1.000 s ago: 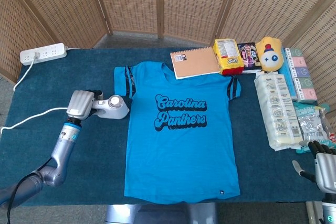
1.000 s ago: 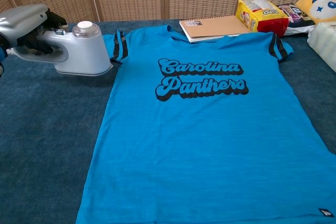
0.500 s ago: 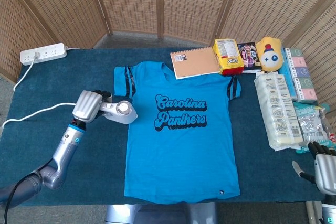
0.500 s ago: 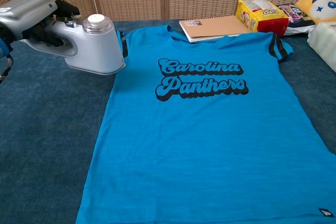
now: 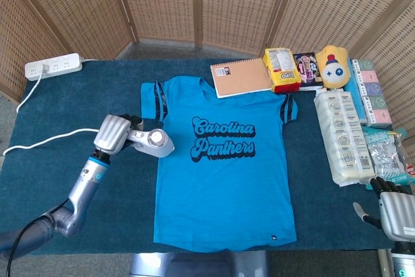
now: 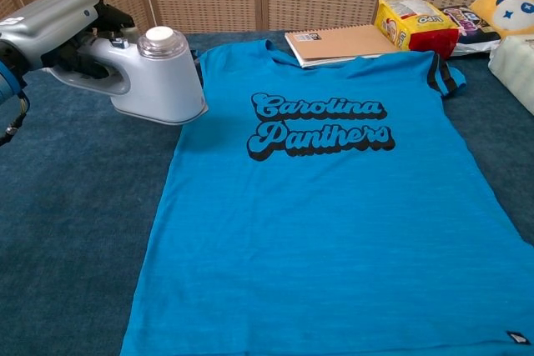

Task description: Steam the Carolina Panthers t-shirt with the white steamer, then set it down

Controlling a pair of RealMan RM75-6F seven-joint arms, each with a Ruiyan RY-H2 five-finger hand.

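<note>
We see the white steamer [image 5: 154,141] held above the tabletop's left half, its head over the left edge of the blue t-shirt [image 5: 224,167], long axis running left to right, head toward the shirt. Our left hand [image 5: 111,134] wraps its fingers around the handle. The shirt lies flat at the tabletop's centre, collar toward the far edge, reading "Carolina Panthers" in black script. The dark blue tabletop [image 5: 58,108] is backed by woven wicker screens [image 5: 162,1]. A white power strip [image 5: 53,67] sits at the far left corner. Our right hand [image 5: 392,209] hangs at the near right corner, holding nothing, fingers apart.
</note>
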